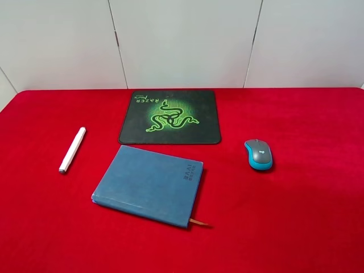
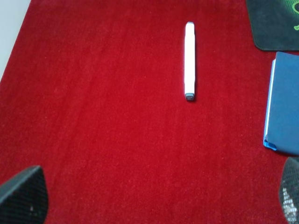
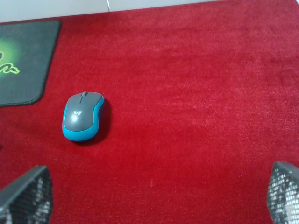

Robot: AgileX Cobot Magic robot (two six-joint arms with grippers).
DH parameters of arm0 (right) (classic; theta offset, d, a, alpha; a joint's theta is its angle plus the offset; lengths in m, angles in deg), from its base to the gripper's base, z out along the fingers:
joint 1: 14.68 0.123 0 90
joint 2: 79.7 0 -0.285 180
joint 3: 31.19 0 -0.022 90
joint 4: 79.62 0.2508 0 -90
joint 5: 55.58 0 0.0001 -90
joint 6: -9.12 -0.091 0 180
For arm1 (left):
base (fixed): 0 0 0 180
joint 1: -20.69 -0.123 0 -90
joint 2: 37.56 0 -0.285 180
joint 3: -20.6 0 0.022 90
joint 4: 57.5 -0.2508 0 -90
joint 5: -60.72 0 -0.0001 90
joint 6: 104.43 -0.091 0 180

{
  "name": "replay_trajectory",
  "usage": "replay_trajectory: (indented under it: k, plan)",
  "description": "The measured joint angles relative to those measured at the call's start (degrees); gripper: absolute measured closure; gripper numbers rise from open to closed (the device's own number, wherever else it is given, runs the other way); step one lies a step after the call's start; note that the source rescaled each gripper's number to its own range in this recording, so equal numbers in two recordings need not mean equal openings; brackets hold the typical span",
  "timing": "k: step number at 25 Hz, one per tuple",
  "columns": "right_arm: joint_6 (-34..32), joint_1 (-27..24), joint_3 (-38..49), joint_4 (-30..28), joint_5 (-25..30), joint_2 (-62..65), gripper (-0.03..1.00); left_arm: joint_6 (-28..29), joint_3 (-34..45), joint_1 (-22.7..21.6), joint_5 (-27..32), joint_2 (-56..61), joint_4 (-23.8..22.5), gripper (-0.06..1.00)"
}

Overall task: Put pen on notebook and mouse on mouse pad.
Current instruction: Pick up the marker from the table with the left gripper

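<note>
Both stand wide open and empty: the left pincer point(image 2: 154, 205) should close across the middle of the pen point(image 2: 189, 60), lying on the surface point(image 1: 307, 216) left of the notebook point(image 1: 149, 183), and the right pincer point(image 3: 154, 200) should straddle the mouse point(image 3: 82, 115) right of the pad point(image 1: 170, 116).

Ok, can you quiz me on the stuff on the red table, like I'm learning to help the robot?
1. True or false: the pen lies on the notebook.
2. Seen from the high camera, the mouse is: A) left of the notebook, B) right of the notebook, C) on the notebook.
3. In one word, what lies on the mouse pad?
Key: 1 false; 2 B; 3 nothing.
</note>
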Motion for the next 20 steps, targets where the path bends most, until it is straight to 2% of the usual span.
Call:
replay_trajectory:
  k: [12, 17, 20]
  plan:
    - [0.00, 0.00, 0.00, 0.00, 0.00, 0.00, -0.03, 0.00, -0.36, 0.00, 0.43, -0.14, 0.05, -0.04]
    - [0.00, 0.00, 0.00, 0.00, 0.00, 0.00, -0.03, 0.01, -5.10, 0.00, 4.32, -8.10, 0.05, -0.04]
    - [0.00, 0.00, 0.00, 0.00, 0.00, 0.00, -0.03, 0.12, -8.73, 0.00, 4.50, -14.86, 0.05, -0.04]
